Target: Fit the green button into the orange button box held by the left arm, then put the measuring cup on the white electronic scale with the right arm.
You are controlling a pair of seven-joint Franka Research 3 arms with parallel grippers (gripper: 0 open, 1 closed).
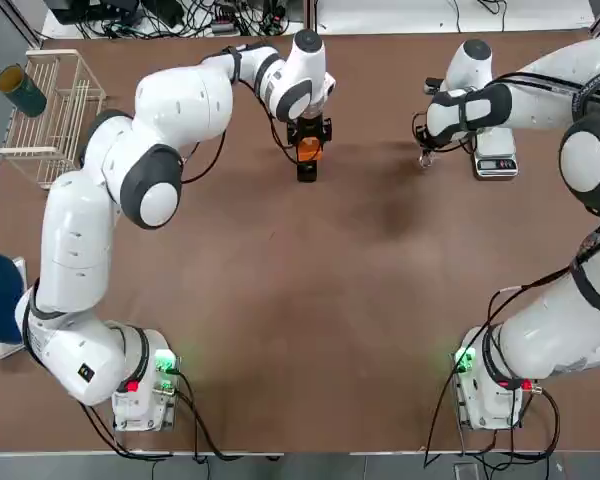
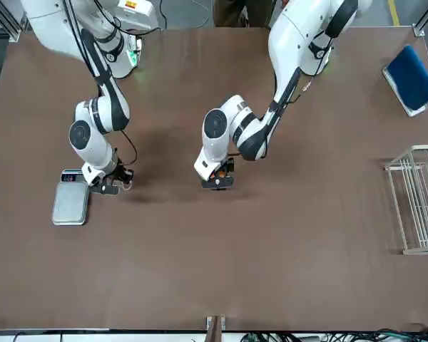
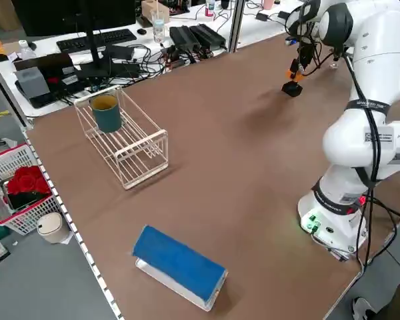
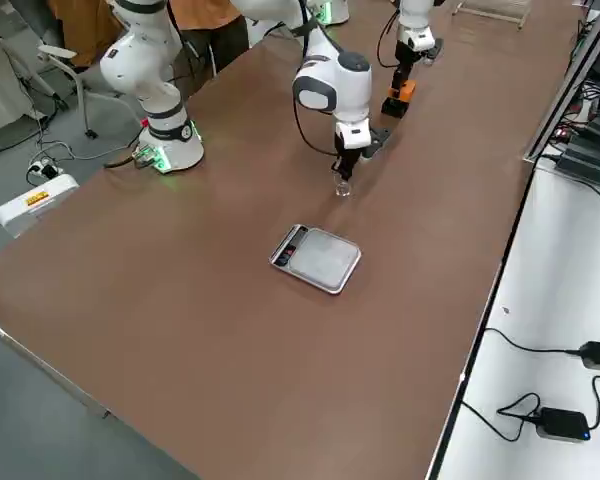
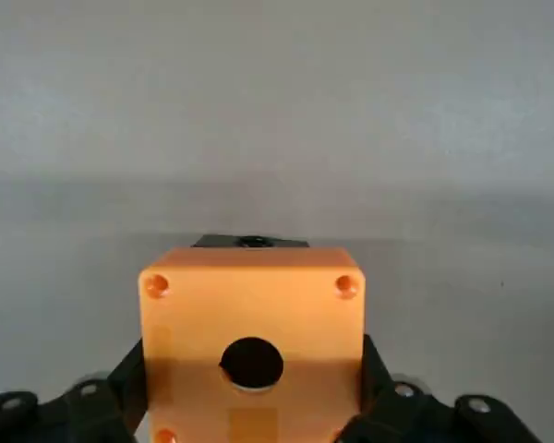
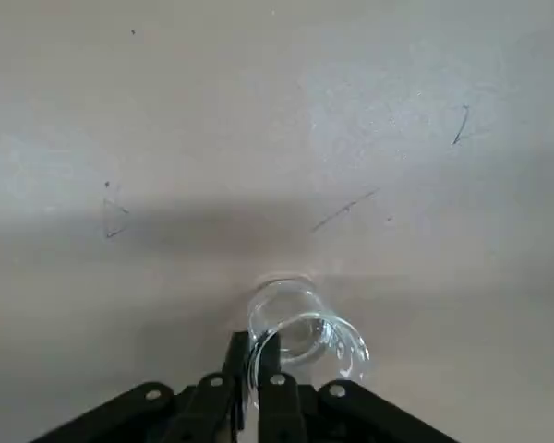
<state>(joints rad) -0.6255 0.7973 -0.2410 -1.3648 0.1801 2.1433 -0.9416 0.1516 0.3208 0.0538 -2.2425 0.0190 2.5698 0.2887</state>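
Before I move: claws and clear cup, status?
Left claw shut on orange plastic box, hole unfilled. Right claw gripping clear round cup. Silver rectangular scale nearby, plate bare.

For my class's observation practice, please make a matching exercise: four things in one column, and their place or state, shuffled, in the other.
Things
1. orange box
2. measuring cup
3. scale
4. green mug

Places or states
A. lying on the table
B. gripped by the right pincer
C. standing in the white rack
D. gripped by the left pincer

Pairs: 1-D, 2-B, 3-A, 4-C
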